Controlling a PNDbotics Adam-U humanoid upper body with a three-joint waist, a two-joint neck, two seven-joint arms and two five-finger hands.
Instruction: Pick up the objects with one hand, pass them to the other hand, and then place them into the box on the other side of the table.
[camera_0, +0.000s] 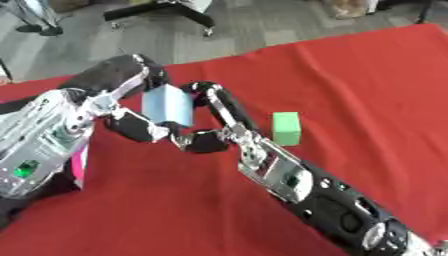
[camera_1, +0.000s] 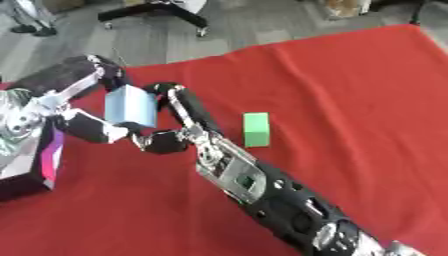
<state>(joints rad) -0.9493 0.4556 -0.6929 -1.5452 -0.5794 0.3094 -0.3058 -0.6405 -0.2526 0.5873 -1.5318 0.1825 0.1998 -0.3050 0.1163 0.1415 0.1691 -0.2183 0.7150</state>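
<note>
A light blue block (camera_0: 168, 105) is held above the red-covered table (camera_0: 350, 75), left of centre, between both hands. My left hand (camera_0: 109, 80) comes in from the left; its fingers curl over the block's top and left side and its thumb lies below. My right hand (camera_0: 229, 112) reaches up from the lower right, fingers curled along the block's right edge and thumb under it. A green block (camera_0: 286, 128) lies on the cloth just right of the right hand. A box with a pink side (camera_1: 50, 160) shows at the left edge, mostly hidden by the left arm.
The table's far edge runs diagonally across the top, with grey floor beyond. A black stand base (camera_0: 166, 12) sits on that floor. The right forearm (camera_0: 324, 195) crosses the lower right of the cloth.
</note>
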